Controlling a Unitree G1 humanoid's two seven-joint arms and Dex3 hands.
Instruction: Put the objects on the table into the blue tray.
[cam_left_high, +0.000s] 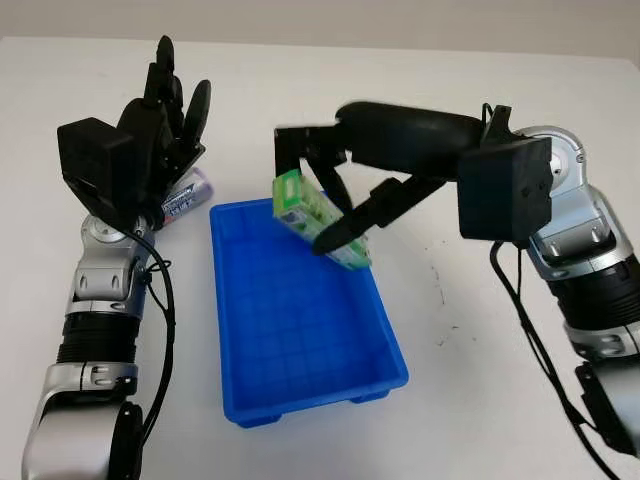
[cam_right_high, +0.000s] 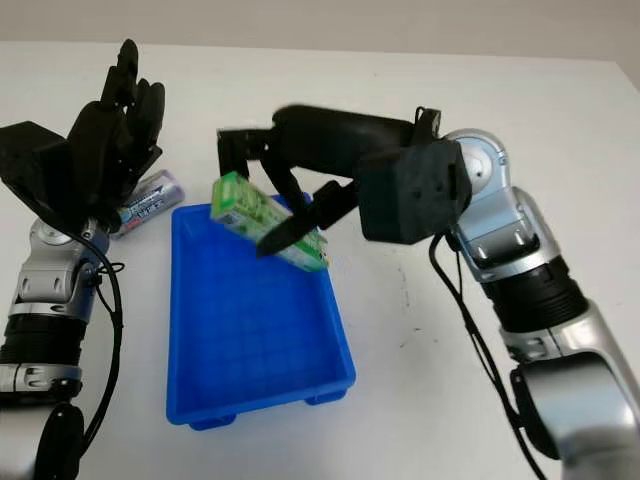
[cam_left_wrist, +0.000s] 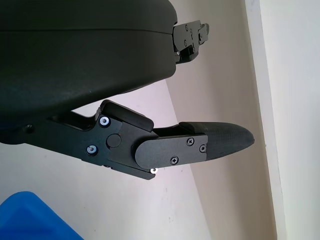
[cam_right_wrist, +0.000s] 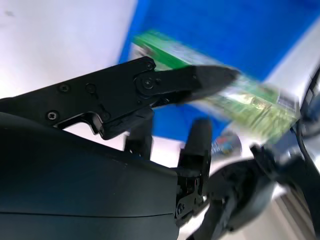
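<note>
A blue tray (cam_left_high: 232, 300) lies in the middle of the white table. My right hand (cam_left_high: 312, 208) reaches in from the right and is shut on a green box (cam_left_high: 300, 203), holding it tilted just above the tray's far right corner. The box (cam_right_wrist: 250, 100) also shows past a black finger in the right wrist view. At the left my left hand (cam_left_high: 165, 100) is raised and open, holding nothing. A silver and purple battery pack (cam_left_high: 188, 195) lies on the table under that hand, just off the tray's far left corner.
The right forearm (cam_left_high: 560, 240) stretches across the table's right side. A corner of the tray (cam_left_wrist: 30, 215) appears below the left hand's finger (cam_left_wrist: 200, 145). White tabletop (cam_left_high: 470, 360) surrounds the tray.
</note>
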